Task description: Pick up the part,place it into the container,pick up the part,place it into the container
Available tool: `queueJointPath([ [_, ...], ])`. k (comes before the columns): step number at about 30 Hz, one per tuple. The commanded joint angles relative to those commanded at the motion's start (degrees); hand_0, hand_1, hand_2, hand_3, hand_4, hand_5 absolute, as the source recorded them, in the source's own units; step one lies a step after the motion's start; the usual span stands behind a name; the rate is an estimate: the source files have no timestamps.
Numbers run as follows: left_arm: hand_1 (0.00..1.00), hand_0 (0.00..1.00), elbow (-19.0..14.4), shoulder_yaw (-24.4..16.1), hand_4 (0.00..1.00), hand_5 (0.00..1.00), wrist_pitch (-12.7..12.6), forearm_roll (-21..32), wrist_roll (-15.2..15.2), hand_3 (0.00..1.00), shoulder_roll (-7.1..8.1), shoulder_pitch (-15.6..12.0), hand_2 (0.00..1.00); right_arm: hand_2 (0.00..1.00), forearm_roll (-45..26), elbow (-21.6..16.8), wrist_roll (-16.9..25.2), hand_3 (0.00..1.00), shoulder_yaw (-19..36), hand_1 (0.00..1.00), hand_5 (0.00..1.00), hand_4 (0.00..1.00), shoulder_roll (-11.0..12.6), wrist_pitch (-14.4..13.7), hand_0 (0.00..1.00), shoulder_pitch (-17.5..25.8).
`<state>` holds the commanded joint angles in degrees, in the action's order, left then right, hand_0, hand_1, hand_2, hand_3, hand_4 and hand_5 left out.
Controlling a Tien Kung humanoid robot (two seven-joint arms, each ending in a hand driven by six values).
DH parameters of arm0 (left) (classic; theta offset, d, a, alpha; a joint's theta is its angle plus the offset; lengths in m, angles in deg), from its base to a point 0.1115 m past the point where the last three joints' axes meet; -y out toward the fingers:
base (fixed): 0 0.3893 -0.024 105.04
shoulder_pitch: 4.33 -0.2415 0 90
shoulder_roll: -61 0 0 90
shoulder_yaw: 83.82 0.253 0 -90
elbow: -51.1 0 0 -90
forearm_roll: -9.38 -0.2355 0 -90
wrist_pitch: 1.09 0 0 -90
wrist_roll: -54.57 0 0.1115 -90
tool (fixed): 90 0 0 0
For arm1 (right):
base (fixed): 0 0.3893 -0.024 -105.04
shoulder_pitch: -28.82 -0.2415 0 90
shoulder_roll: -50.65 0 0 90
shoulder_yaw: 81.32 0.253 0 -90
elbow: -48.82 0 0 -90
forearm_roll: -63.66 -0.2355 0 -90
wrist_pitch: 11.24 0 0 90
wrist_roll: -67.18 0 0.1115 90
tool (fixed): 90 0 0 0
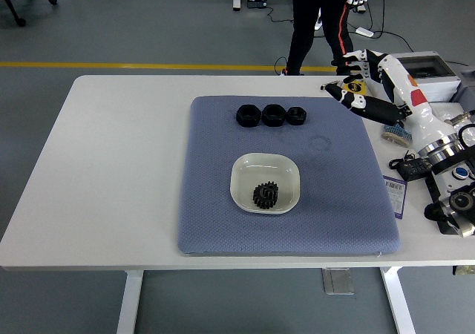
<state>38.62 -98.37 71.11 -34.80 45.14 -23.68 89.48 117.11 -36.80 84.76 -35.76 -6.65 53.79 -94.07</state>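
Black and toothed, one gear [265, 194] lies in the white bowl [265, 182] mid-mat, nearer the table's front edge. Three more black parts [272, 115] sit in a row toward the far edge of the blue mat [215, 200]. They look hard, dense, probably a bit heavy, with ridged rims that shouldn't slip; I'd pinch across the outer rim, thumb against two fingers. My right hand [361, 82] hovers near the table's far right corner, fingers spread, holding nothing, well apart from the row. A person's legs [315, 15] stand beyond the table [119, 163].
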Motion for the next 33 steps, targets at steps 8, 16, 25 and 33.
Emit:
queueJointPath([
  [8, 0.635, 0.669, 0.2, 0.7, 0.625, 0.632, -0.2, 0.8, 0.9, 0.615, -0.65, 0.4, 0.704, 0.809, -19.3, -5.1, 0.9, 0.788, 8.0, 0.760, 0.691, 0.998, -0.8, -0.8, 0.734, 8.0],
  [16, 0.638, 0.673, 0.1, -1.6, 0.624, 0.633, 1.6, -3.4, 0.7, 0.616, -1.23, 0.8, 0.702, 0.815, -12.0, -9.4, 1.4, 0.807, 15.1, 0.772, 0.690, 0.998, -8.3, -0.1, 0.777, 19.4],
  [25, 0.639, 0.672, 0.2, -2.9, 0.623, 0.637, 2.3, -6.5, 1.1, 0.616, -1.60, 0.9, 0.697, 0.878, 8.8, -10.8, -1.6, 0.912, 20.0, 0.861, 0.790, 0.998, -15.9, 2.5, 0.952, 26.6],
  [33, 0.640, 0.673, 0.2, -3.0, 0.622, 0.639, 2.7, -7.5, 1.3, 0.614, -1.51, 1.1, 0.693, 0.911, 12.8, -12.3, -2.7, 0.963, 19.2, 0.884, 0.860, 0.998, -15.2, 1.0, 0.998, 26.9],
])
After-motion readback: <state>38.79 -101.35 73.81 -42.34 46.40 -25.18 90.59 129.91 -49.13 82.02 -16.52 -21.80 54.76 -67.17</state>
